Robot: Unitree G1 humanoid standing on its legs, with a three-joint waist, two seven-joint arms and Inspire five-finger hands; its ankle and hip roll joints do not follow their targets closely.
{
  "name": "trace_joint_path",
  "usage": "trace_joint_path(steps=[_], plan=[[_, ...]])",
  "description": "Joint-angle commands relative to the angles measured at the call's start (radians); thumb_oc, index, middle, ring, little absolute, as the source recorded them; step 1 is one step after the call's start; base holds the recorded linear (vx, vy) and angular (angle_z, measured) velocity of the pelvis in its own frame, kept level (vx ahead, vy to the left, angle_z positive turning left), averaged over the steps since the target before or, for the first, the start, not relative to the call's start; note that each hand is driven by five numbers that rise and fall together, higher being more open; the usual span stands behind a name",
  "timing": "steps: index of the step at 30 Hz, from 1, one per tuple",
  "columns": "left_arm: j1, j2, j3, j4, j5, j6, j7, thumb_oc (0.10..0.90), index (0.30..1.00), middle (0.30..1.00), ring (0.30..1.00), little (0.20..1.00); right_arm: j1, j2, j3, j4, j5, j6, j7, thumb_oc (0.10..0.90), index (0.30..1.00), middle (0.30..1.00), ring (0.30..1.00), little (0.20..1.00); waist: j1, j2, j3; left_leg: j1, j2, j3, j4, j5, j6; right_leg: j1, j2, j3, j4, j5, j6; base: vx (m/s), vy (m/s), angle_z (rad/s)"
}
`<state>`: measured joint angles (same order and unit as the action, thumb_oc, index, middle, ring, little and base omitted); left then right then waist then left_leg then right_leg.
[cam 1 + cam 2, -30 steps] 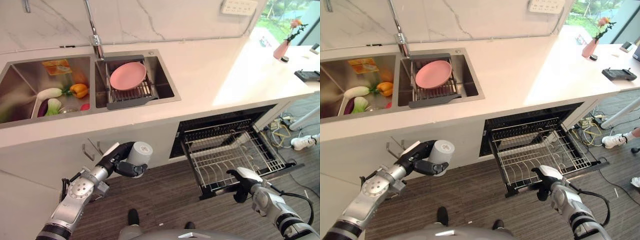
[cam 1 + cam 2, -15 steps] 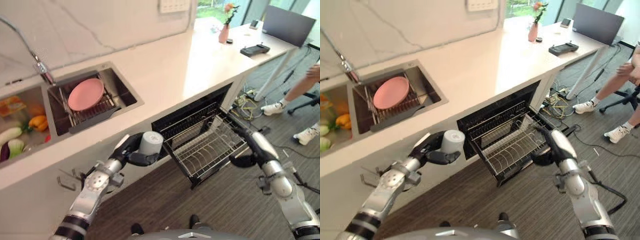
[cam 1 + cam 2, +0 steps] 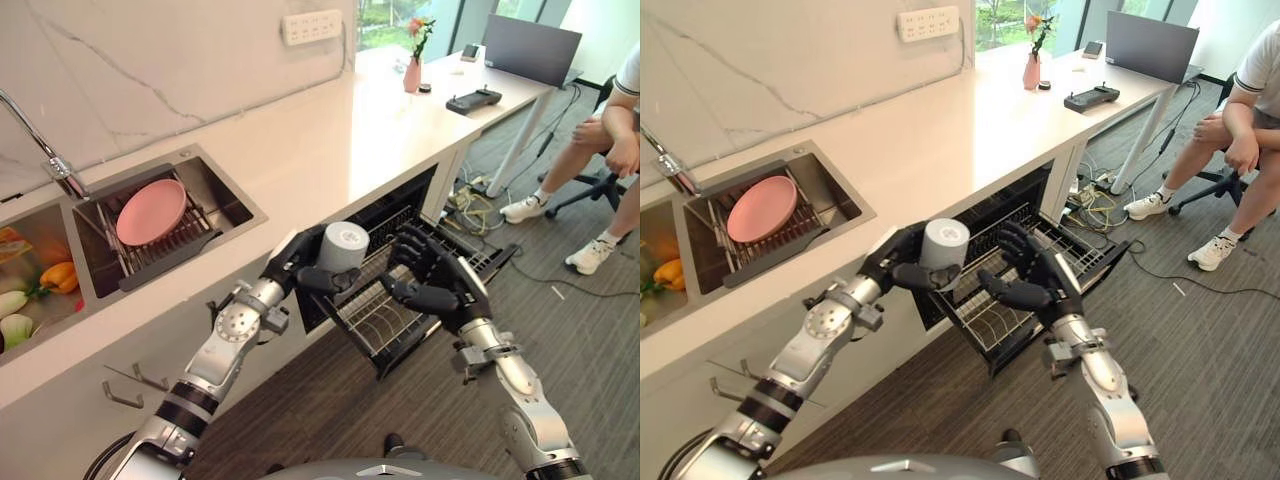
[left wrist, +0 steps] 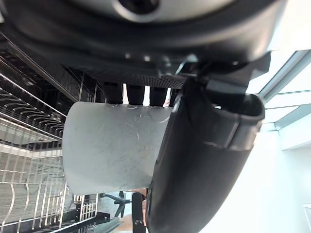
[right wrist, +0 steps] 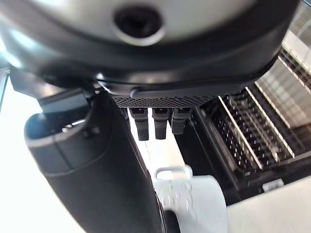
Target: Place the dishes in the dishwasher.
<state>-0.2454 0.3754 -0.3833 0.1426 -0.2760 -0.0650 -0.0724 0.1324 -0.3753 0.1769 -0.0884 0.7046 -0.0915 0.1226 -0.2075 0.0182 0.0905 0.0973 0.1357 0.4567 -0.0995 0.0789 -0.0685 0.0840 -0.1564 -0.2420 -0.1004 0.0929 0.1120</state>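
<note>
The left robot hand [image 3: 300, 262] holds a pale grey cup [image 3: 341, 247], fingers and thumb curled round its side. The cup stands roughly upright with its long axis vertical, carried in the air just in front of the table [image 3: 330, 130] edge and above the near-left corner of the pulled-out dishwasher rack [image 3: 400, 300]. In the left wrist view the cup [image 4: 114, 148] fills the gap between thumb and fingers, with the rack's wires showing past it.

The right robot hand [image 3: 440, 285] hovers just beside the cup on its right, over the rack, fingers spread and loosely bent toward the cup, holding nothing. In the right wrist view its fingers [image 5: 154, 122] hang straight, and the cup [image 5: 194, 201] sits a little beyond them, near but apart.

The relation that matters is this: the rack lies directly below and slightly to the right of the cup, so the left robot hand is the nearer one for setting it down, and a short drop would bring it to the wires. The open right robot hand faces the cup side-on, so a handover looks equally possible; I cannot tell which is intended.

A pink plate [image 3: 151, 211] rests on a drying rack [image 3: 165, 252] in the sink [image 3: 225, 205], well apart to the left. A person [image 3: 610, 140] sits at the far right.
</note>
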Motion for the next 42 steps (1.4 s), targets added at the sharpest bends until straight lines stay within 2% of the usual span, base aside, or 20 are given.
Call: trace_joint_path(steps=[1,3,6,7,10,17,19,21,26,32,35,39,42], plan=[[-0.201,-0.022,0.010,0.005,-0.022,-0.124,0.052,0.400,0.300,0.300,0.300,0.300,-0.161,0.012,-0.077,-0.120,0.148,-0.085,0.002,0.800,0.900,0.900,0.900,0.900,0.016,-0.011,-0.033,0.093,0.013,0.008,0.024,-0.090,-0.044,-0.075,-0.050,-0.058,0.068,-0.041,0.058,0.00,-0.011,-0.11],[-0.222,-0.043,-0.001,0.009,-0.025,-0.128,0.067,0.400,0.300,0.300,0.300,0.300,-0.207,-0.013,-0.068,-0.100,0.092,-0.080,-0.027,0.800,0.900,0.900,0.900,0.900,0.020,-0.011,-0.034,0.095,0.013,0.013,0.025,-0.091,-0.045,-0.073,-0.049,-0.058,0.061,-0.038,0.059,0.00,-0.002,-0.02],[-0.258,-0.051,0.001,0.011,-0.036,-0.129,0.076,0.400,0.300,0.300,0.300,0.300,-0.215,-0.055,-0.081,-0.069,-0.071,-0.065,-0.049,0.800,0.900,0.900,0.900,0.900,0.026,-0.012,-0.037,0.093,0.016,0.005,0.025,-0.090,-0.045,-0.064,-0.048,-0.068,0.057,-0.040,0.056,0.00,0.000,0.00],[-0.258,-0.052,0.001,0.011,-0.035,-0.129,0.076,0.400,0.300,0.300,0.300,0.300,-0.216,-0.055,-0.081,-0.069,-0.072,-0.065,-0.049,0.800,0.900,0.900,0.900,0.900,0.025,-0.012,-0.037,0.093,0.016,0.004,0.025,-0.090,-0.045,-0.063,-0.048,-0.069,0.057,-0.040,0.056,0.00,0.000,0.00],[-0.289,-0.030,-0.009,0.003,0.089,-0.135,0.096,0.400,0.300,0.300,0.300,0.300,-0.208,-0.041,-0.084,-0.051,-0.062,-0.063,-0.052,0.800,0.900,0.900,0.900,0.900,0.031,-0.016,-0.041,0.088,0.020,-0.008,0.024,-0.086,-0.049,-0.051,-0.047,-0.084,0.054,-0.044,0.053,0.01,-0.007,0.01],[-0.292,-0.031,-0.030,-0.032,0.127,-0.142,0.087,0.400,0.300,0.300,0.300,0.300,-0.257,-0.036,-0.078,0.038,-0.179,-0.063,-0.105,0.800,0.900,0.900,0.900,0.900,0.047,-0.020,-0.045,0.084,0.019,-0.028,0.026,-0.089,-0.044,-0.037,-0.049,-0.100,0.054,-0.051,0.052,0.00,-0.005,0.04],[-0.284,-0.028,-0.033,-0.058,0.116,-0.143,0.079,0.400,0.300,0.300,0.300,0.300,-0.261,-0.008,-0.061,0.069,-0.135,-0.062,-0.107,0.800,0.900,0.900,0.900,0.900,0.055,-0.021,-0.045,0.085,0.019,-0.033,0.025,-0.090,-0.043,-0.034,-0.050,-0.103,0.055,-0.052,0.051,0.01,-0.002,0.08],[-0.270,-0.034,-0.036,-0.077,0.078,-0.133,0.068,0.400,0.300,0.300,0.300,0.300,-0.266,0.033,-0.027,0.085,-0.030,-0.050,-0.086,0.800,0.900,0.900,0.900,0.900,0.067,-0.022,-0.045,0.081,0.017,-0.042,0.025,-0.088,-0.042,-0.030,-0.052,-0.109,0.055,-0.053,0.049,0.01,0.001,0.14],[-0.254,-0.045,-0.042,-0.081,0.073,-0.128,0.069,0.400,0.300,0.300,0.300,0.300,-0.270,0.064,-0.009,0.059,0.060,-0.054,-0.066,0.800,0.900,0.900,0.900,0.900,0.077,-0.025,-0.047,0.079,0.015,-0.053,0.023,-0.088,-0.042,-0.023,-0.054,-0.117,0.053,-0.054,0.049,0.01,0.005,0.11],[-0.235,-0.046,-0.044,-0.021,0.205,-0.128,0.147,0.400,0.300,0.300,0.300,0.300,-0.274,0.108,-0.022,-0.022,0.162,-0.110,-0.085,0.800,0.900,0.900,0.900,0.900,0.085,-0.028,-0.049,0.076,0.014,-0.058,0.022,-0.088,-0.041,-0.021,-0.055,-0.123,0.053,-0.054,0.050,0.00,0.001,0.05],[-0.241,-0.063,-0.049,0.041,0.247,-0.120,0.203,0.400,0.300,0.300,0.300,0.300,-0.287,0.103,-0.029,-0.072,0.127,-0.133,-0.129,0.800,0.900,0.900,0.900,0.900,0.083,-0.028,-0.051,0.076,0.013,-0.059,0.022,-0.088,-0.041,-0.022,-0.054,-0.125,0.054,-0.056,0.051,0.00,0.000,0.00],[-0.260,-0.044,-0.029,0.082,0.332,-0.132,0.262,0.400,0.300,0.300,0.300,0.300,-0.291,0.051,-0.045,-0.103,-0.003,-0.139,-0.146,0.800,0.900,0.900,0.900,0.900,0.075,-0.027,-0.054,0.077,0.013,-0.055,0.021,-0.089,-0.041,-0.024,-0.052,-0.119,0.056,-0.056,0.052,0.00,0.000,0.00],[-0.257,-0.040,-0.020,0.081,0.342,-0.135,0.275,0.400,0.300,0.300,0.300,0.300,-0.284,0.052,-0.040,-0.094,0.019,-0.140,-0.145,0.800,0.900,0.900,0.900,0.900,0.075,-0.028,-0.055,0.077,0.014,-0.053,0.021,-0.088,-0.041,-0.026,-0.052,-0.117,0.055,-0.054,0.052,0.00,0.000,0.00]])
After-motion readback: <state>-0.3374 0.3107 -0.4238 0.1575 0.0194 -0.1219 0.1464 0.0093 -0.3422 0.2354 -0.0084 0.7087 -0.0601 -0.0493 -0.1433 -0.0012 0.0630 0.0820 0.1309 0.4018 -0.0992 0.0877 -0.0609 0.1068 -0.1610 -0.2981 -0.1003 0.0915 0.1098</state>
